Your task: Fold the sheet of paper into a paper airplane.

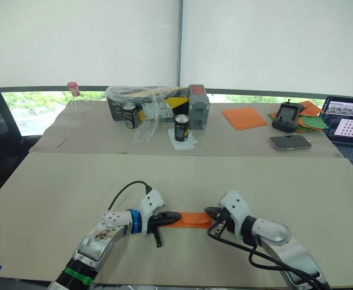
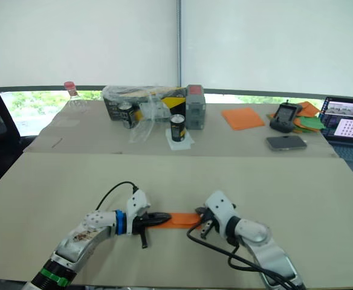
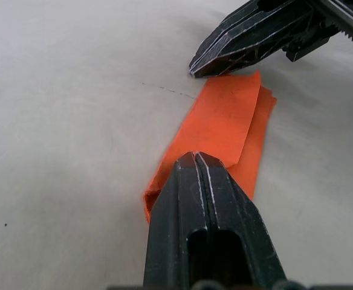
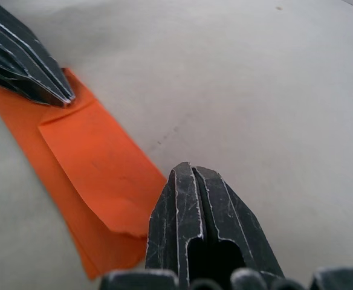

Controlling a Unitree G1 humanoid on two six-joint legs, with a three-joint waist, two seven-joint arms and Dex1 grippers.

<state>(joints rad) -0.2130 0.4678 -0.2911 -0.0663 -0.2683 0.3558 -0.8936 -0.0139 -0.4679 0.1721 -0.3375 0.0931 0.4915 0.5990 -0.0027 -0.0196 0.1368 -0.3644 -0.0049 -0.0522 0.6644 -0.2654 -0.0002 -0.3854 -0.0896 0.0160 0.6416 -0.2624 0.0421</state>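
Lying between both closed tools' tips, folded orange paper

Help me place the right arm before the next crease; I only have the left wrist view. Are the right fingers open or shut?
Observer: Shut. In the right wrist view the right gripper has its fingers pressed together, at one end of the folded orange paper.
Operator: Is there spare paper anywhere?
Observer: Yes, a flat orange sheet lies on the far table, on the right arm's side.
Operator: Is anything close to my left arm?
Observer: Yes. The nearest thing is the folded orange paper, right at the left gripper's tips.
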